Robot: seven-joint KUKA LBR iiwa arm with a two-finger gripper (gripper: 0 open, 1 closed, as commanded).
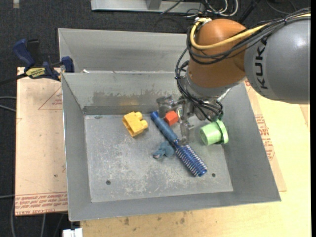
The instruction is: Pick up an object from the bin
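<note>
Where the blue brush (178, 146) lies slantwise across the floor of the bin (123, 174), the gripper (185, 124) is low just right of its handle, under the arm's orange cover (217, 51). Whether it is open or closed, or has hold of anything, cannot be told. A small orange block (171, 117) sits between the brush handle and the gripper, close to both. A green roll (213, 134) lies right of the brush, a yellow block (135, 123) left of its handle end, and a grey-blue piece (162, 152) touches its lower left side
</note>
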